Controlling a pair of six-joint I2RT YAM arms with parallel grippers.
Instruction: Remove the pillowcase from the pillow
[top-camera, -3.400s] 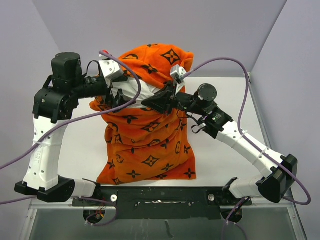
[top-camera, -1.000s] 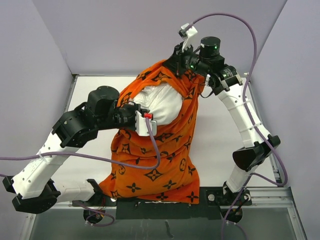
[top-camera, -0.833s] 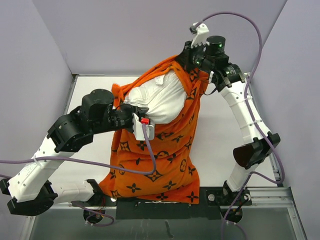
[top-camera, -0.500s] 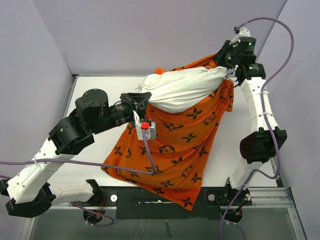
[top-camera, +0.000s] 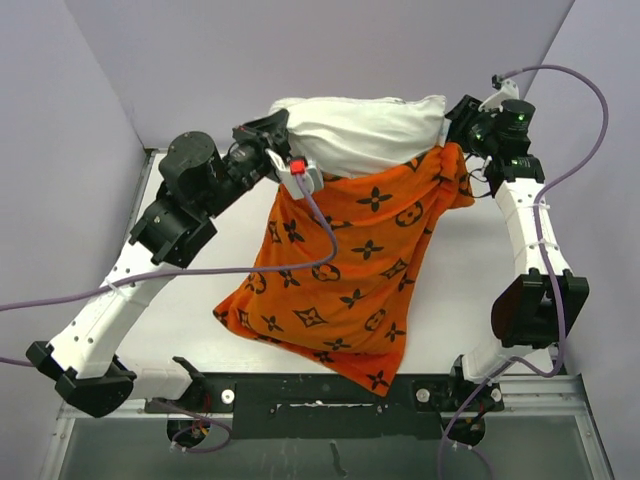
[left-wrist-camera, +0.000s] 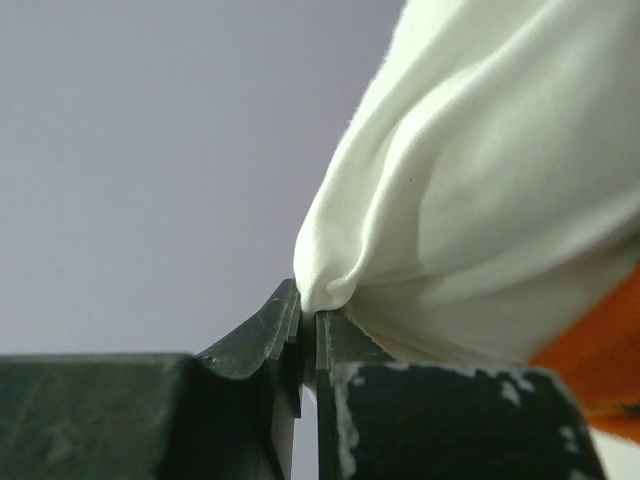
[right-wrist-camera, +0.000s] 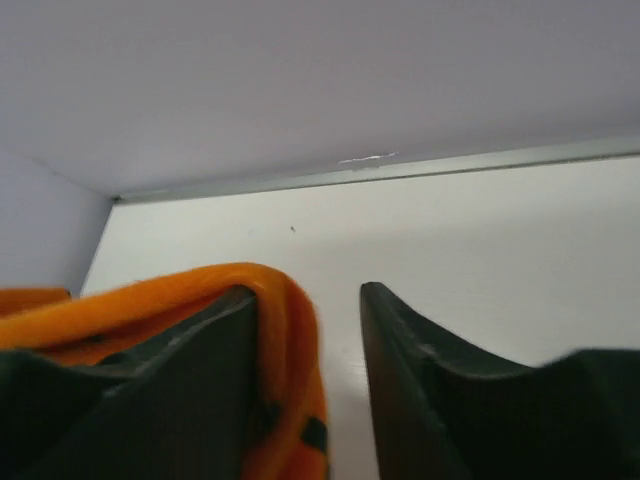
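The white pillow (top-camera: 362, 128) hangs in the air at the back, level and stretched between the two arms. My left gripper (top-camera: 270, 132) is shut on its left corner, and the left wrist view shows the pillow's fabric (left-wrist-camera: 470, 190) pinched between the jaws of that gripper (left-wrist-camera: 308, 318). The orange pillowcase (top-camera: 345, 265) hangs below the pillow, covering only its lower edge, and its bottom trails on the table. My right gripper (top-camera: 457, 113) is open at the pillow's right end. In the right wrist view a fold of pillowcase (right-wrist-camera: 285, 330) drapes over one finger of this gripper (right-wrist-camera: 308, 295), with a gap to the other finger.
The white table (top-camera: 190, 290) lies between grey walls at the back and sides. Its back edge (right-wrist-camera: 400, 168) runs close behind the right gripper. Purple cables (top-camera: 330, 240) loop from both wrists, one lying across the pillowcase. The arm bases stand at the near edge.
Both arms swung the pillow toward the back wall. The right gripper has opened. More of the pillow shows, with the pillowcase hanging lower on it.
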